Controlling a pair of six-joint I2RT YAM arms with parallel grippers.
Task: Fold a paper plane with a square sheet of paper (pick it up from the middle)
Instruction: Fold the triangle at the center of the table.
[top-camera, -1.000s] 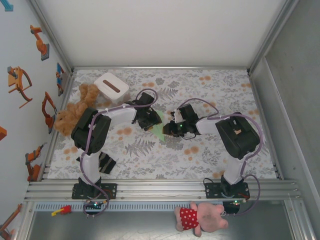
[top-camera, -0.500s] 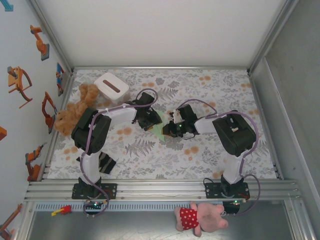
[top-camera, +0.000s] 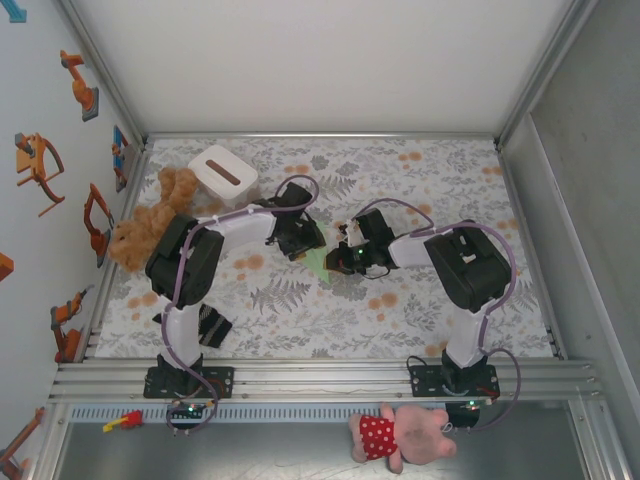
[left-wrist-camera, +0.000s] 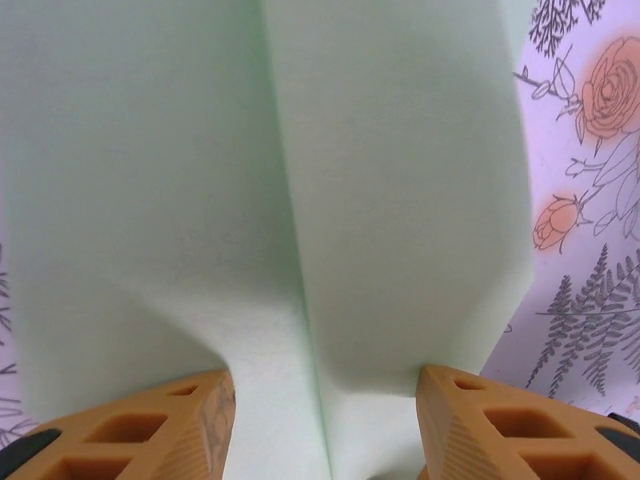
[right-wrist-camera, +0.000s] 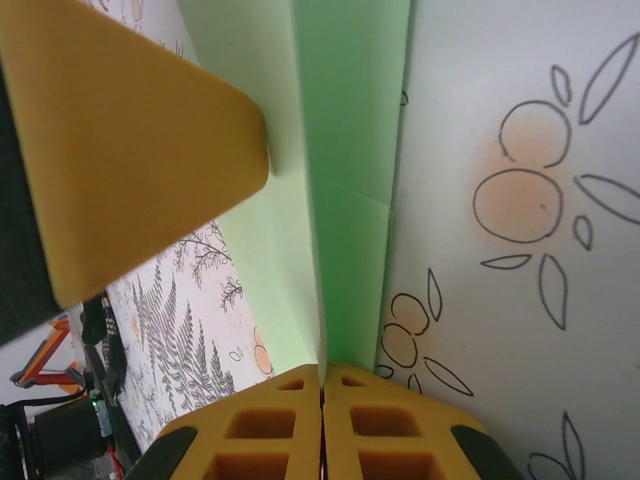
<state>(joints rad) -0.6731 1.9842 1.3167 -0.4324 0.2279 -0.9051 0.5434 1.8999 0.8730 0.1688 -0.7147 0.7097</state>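
Observation:
The pale green paper, folded into a narrow pointed paper plane (top-camera: 318, 264), lies mid-table between both arms. My right gripper (right-wrist-camera: 322, 368) is shut on its raised centre fold (right-wrist-camera: 345, 150), pinching the crease from the near end. In the top view that gripper (top-camera: 338, 258) sits just right of the paper. My left gripper (left-wrist-camera: 322, 376) stands open over the paper plane (left-wrist-camera: 400, 180). Its orange fingertips (left-wrist-camera: 455, 400) touch the two flaps either side of the centre crease. One left finger (right-wrist-camera: 130, 150) shows at the upper left of the right wrist view.
A white box with a dark slot (top-camera: 222, 172) stands at the back left, with a brown teddy (top-camera: 150, 220) beside it. A dark striped cloth (top-camera: 210, 325) lies near the left arm's base. A pink plush (top-camera: 395, 435) sits off the table at the front.
My right gripper has closed onto the paper's centre fold. The right arm has shifted slightly left. The left gripper has barely moved.

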